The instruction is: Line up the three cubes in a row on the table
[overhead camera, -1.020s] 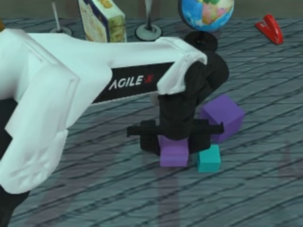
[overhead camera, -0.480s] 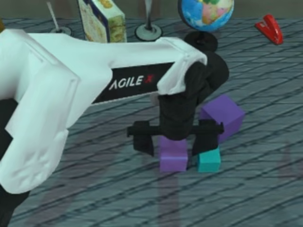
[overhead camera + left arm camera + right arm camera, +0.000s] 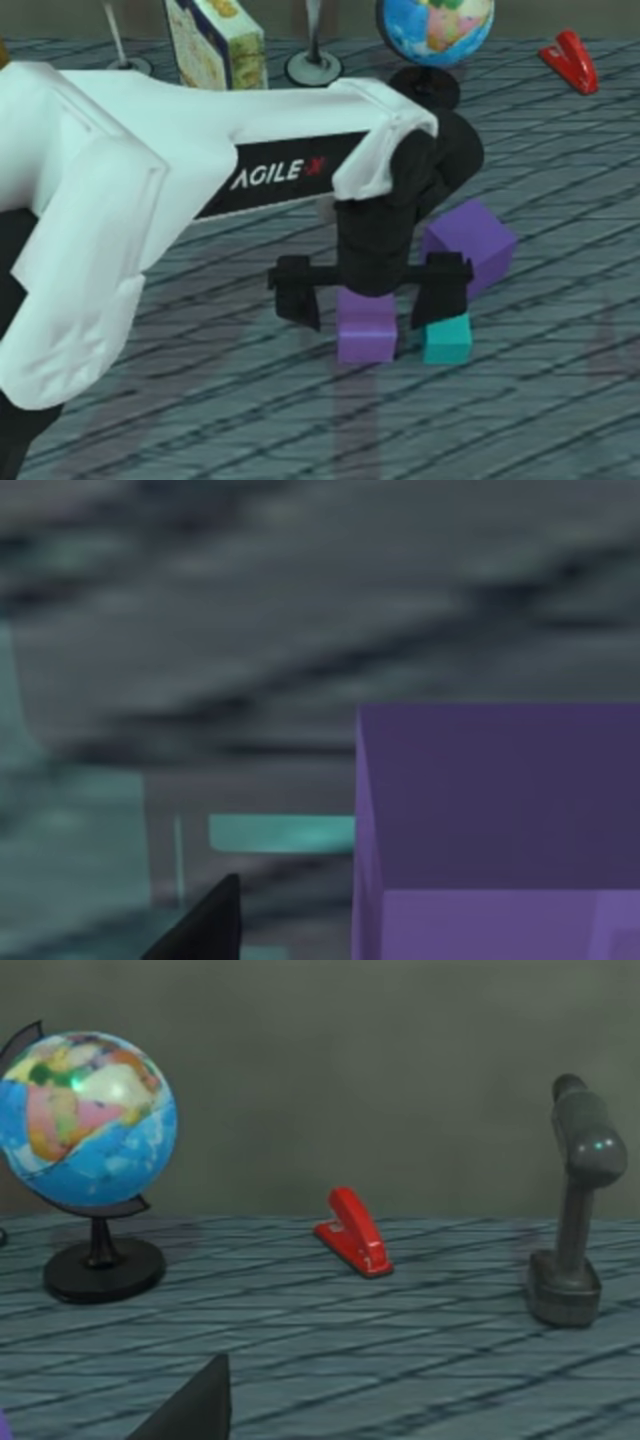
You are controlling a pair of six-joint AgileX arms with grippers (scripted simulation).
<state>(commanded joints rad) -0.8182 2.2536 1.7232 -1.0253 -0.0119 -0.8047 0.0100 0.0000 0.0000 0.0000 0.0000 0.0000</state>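
Observation:
My left gripper (image 3: 372, 295) hangs open over the lavender cube (image 3: 366, 332), one black finger on each side of it and clear of its faces. That cube rests on the table (image 3: 250, 400), with the small teal cube (image 3: 446, 340) close on its right. The large dark purple cube (image 3: 472, 240) stands behind and to the right of the teal one. In the left wrist view the lavender cube (image 3: 500, 820) fills the lower right beside one fingertip (image 3: 205, 925). My right gripper (image 3: 320, 1430) is parked out of the top view and open, with one fingertip (image 3: 195, 1410) showing.
Along the table's back edge stand a globe (image 3: 435, 30), a printed box (image 3: 215, 45), a lamp base (image 3: 313, 65) and a red stapler (image 3: 570, 60). The right wrist view also shows a dark grey drill (image 3: 575, 1220).
My left gripper's fingers have spread apart and let go of the lavender cube, which stays on the table beside the teal cube.

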